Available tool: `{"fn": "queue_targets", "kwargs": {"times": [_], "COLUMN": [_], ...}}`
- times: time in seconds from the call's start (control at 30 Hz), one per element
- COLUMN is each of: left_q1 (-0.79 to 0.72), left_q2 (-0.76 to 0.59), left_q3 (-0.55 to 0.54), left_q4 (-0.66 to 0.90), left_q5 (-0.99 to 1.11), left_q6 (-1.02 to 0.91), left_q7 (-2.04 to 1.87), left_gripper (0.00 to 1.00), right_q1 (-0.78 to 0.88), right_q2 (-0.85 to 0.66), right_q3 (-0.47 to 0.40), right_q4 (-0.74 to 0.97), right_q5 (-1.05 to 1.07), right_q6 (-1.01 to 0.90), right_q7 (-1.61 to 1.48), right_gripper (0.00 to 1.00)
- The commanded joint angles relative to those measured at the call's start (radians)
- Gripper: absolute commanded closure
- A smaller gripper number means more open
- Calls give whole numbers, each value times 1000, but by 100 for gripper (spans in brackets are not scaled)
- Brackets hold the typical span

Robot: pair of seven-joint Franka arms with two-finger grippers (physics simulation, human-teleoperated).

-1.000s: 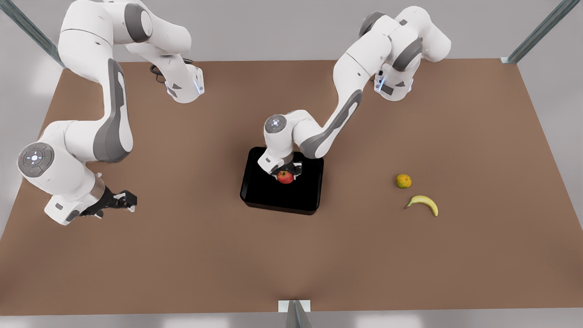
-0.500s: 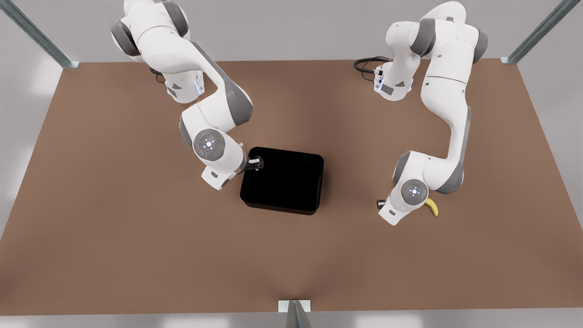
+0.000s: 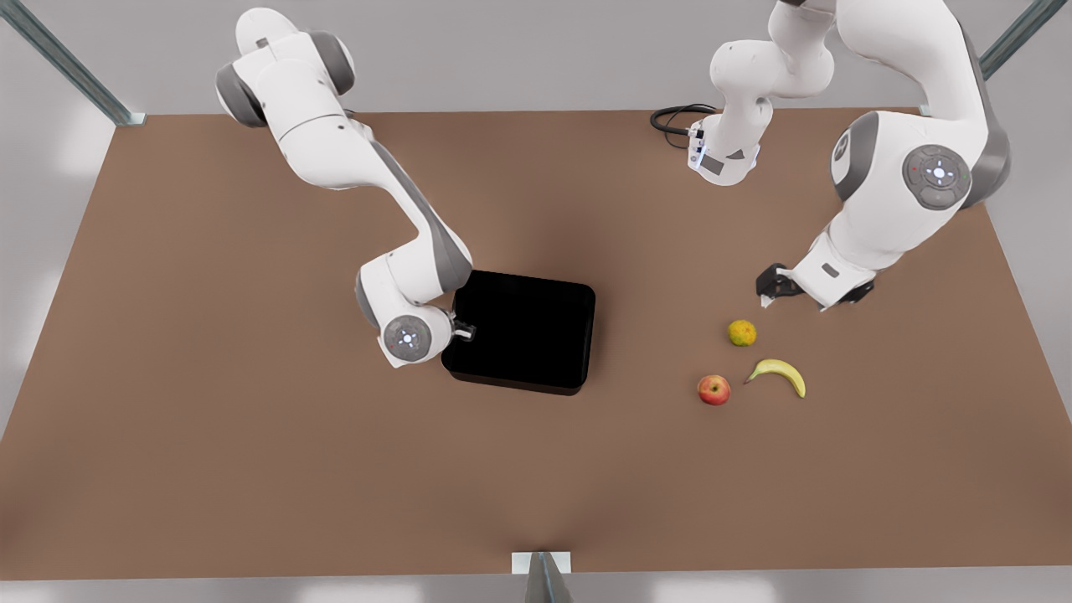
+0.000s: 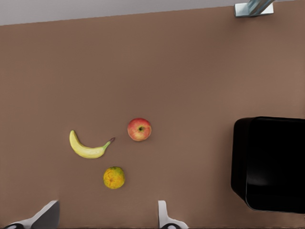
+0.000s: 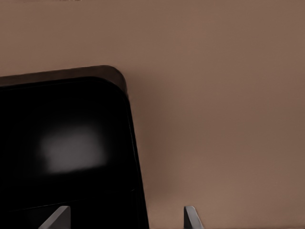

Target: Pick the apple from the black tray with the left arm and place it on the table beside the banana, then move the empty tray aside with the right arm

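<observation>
The red apple (image 3: 713, 389) (image 4: 139, 129) lies on the brown table (image 3: 251, 469), just off the stem end of the yellow banana (image 3: 779, 374) (image 4: 88, 149). My left gripper (image 3: 775, 285) (image 4: 106, 222) hangs open and holding nothing above the table behind the fruits, at the front view's right. The glossy black tray (image 3: 519, 331) (image 4: 274, 162) (image 5: 62, 152) sits mid-table with nothing in it. My right gripper (image 3: 465, 331) (image 5: 125, 217) is open at the tray's edge on the front view's left, one finger over the tray floor and one outside the wall.
A yellow-green-orange round fruit (image 3: 742, 332) (image 4: 114, 177) lies just behind the banana. A black cable (image 3: 670, 119) loops at the table's far edge. Grey frame posts (image 3: 543, 578) stand at the corners and the near edge.
The left gripper carried the apple from the tray to the table by the banana, let go and rose away. The right arm swung in from the front view's left to the tray's edge.
</observation>
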Motion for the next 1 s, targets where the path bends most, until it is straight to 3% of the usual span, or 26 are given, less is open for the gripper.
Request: {"fn": "queue_targets", "kwargs": {"times": [0.0, 0.33, 0.6, 0.77, 0.97], "left_q1": [3, -12, -12, -12, -12], "left_q2": [-12, -16, -31, -25, -25], "left_q3": [12, -29, -45, -45, -45], "left_q4": [-13, -22, -57, -57, -56], "left_q5": [-24, -24, -27, -29, -29], "left_q6": [-96, -101, -91, -87, -85], "left_q7": [93, -6, -14, -14, -14], "left_gripper": [0, 0, 0, 0, 0], "right_q1": [-2, 0, -28, -28, -31], "right_q2": [22, 16, 51, 70, 70], "right_q3": [0, 30, 32, 32, 32], "right_q4": [0, -113, -153, -152, -152], "right_q5": [-1, 14, 81, 117, 117], "right_q6": [62, 77, 200, 218, 208], "right_q7": [77, -127, -293, -312, -326], "right_gripper": [9, 11, 13, 24, 52]}}
